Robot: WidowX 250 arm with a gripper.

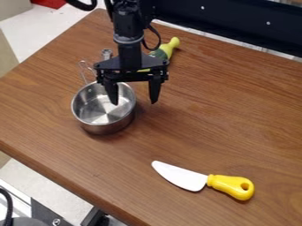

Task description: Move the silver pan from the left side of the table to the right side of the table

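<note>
Nearest the camera, a white-bladed knife (203, 180) with a yellow handle lies toward the near edge of the table (242, 119). Further back and left, I have the metal pot (106, 119), its wire handle angled toward the far-left corner. My gripper (134, 103) hangs at its right rim, fingers spread, holding nothing. Behind, near the back edge, lies a green-and-yellow object (171, 46).

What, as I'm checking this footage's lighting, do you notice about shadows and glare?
Camera view: bright reflections inside the metal pot; a soft shadow on the wooden table, at the pot's picture-right side; only a faint shadow by the handle of the yellow-handled knife.
</note>
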